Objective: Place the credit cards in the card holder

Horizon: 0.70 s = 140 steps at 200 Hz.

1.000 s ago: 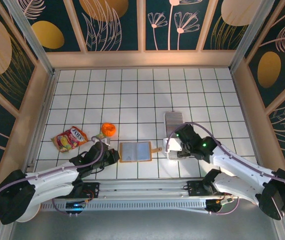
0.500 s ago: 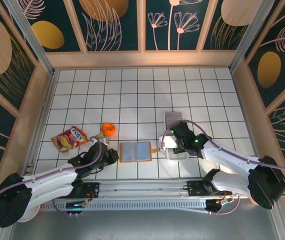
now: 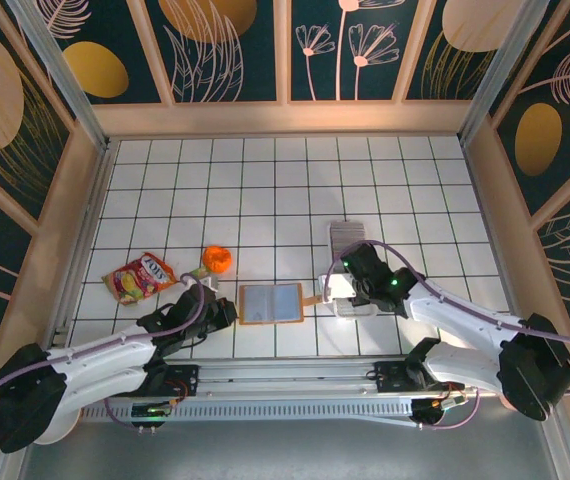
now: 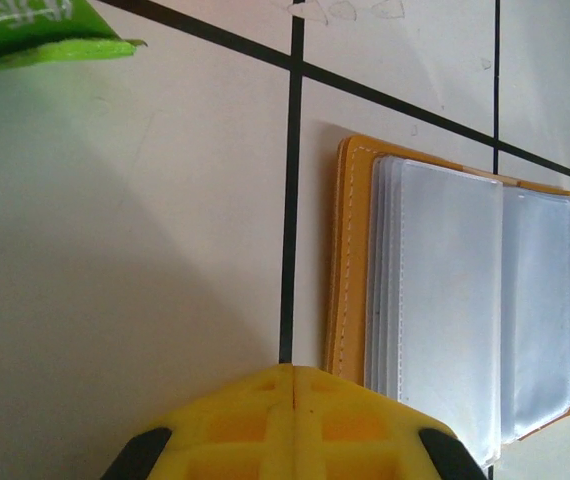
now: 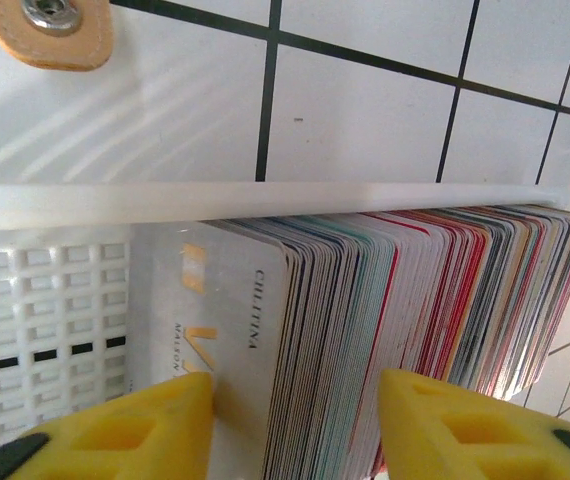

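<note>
While the right gripper [image 5: 295,425] hangs with jaws spread astride the credit cards [image 5: 385,300] — packed on edge in a white tray [image 5: 45,300], at three o'clock from the open card holder [image 3: 271,303] — they look thin, stiff and slick, so I'd pinch one top edge. The left gripper [image 4: 293,405] has its jaws pressed together.

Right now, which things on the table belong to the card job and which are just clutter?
Job: credit cards, stacked edge-on in the white tray; card holder, lying open; right gripper, open astride the cards; left gripper, shut beside the card holder.
Lying about: snack packet; small orange object.
</note>
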{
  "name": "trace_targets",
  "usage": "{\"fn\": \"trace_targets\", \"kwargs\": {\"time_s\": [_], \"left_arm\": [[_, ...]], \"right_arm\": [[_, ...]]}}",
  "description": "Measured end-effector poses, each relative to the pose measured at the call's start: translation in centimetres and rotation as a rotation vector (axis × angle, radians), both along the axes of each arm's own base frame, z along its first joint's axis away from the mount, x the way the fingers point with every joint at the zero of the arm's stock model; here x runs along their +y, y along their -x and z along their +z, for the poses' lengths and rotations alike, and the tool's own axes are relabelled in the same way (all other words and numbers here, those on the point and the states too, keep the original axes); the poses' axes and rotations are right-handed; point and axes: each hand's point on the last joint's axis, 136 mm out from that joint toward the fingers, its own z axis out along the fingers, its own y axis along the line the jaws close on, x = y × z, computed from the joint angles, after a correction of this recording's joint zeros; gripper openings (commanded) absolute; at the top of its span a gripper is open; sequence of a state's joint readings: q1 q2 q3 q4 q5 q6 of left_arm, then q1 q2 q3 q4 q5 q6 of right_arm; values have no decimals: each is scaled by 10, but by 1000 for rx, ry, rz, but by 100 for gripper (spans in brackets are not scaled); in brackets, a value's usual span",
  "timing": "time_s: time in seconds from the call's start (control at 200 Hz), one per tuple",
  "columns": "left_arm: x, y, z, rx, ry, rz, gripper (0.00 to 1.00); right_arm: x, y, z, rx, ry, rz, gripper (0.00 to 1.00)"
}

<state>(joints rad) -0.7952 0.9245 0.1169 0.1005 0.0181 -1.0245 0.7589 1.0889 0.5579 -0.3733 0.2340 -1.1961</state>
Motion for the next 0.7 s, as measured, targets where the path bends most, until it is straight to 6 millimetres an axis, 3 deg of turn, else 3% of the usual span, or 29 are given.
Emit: {"fn": "trace_targets", "kwargs": {"time_s": [0.33, 0.701], "left_arm": [[0, 0, -1, 2, -2, 0, 0], [0, 0, -1, 3, -3, 0, 0]], "right_arm": [[-3, 4, 3, 4, -2, 2, 20], [-3, 5, 7, -2, -13, 4, 7]]}}
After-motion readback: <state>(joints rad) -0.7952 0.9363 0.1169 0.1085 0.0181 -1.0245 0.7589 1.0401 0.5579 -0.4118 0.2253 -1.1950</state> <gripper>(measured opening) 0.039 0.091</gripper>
